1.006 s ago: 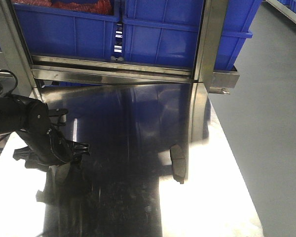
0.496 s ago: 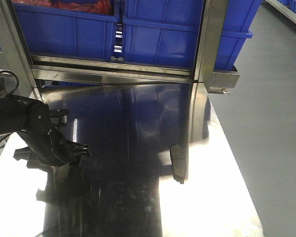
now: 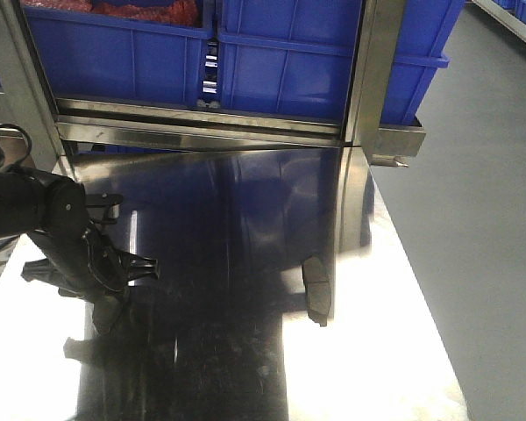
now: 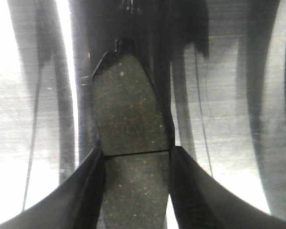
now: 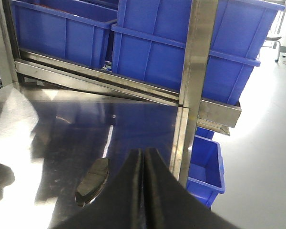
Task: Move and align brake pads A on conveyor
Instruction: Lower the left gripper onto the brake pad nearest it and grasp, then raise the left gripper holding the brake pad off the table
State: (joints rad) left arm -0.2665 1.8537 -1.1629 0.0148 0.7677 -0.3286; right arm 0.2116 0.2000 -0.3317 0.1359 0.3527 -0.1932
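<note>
Brake pad (image 4: pixel 131 124), pinched by its long edges in the left pincer (image 4: pixel 137 153) at the counter's (image 3: pixel 403 351) 9 o'clock side, could twist or slip from so thin a hold. Right pincer (image 5: pixel 143 151) is closed, empty; second pad (image 3: pixel 316 289) lies at 3 o'clock.

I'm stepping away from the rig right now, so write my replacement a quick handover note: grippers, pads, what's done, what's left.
Left gripper: shut on one brake pad, fingers against its long edges near the groove, low over the steel table.
Right gripper: shut, empty.
A second pad lies loose on the table's right side. No other pads and no conveyor are in view.
Done: one pad gripped.
Left: carry it to the conveyor, fetch the loose one, find the others, align them.
</note>
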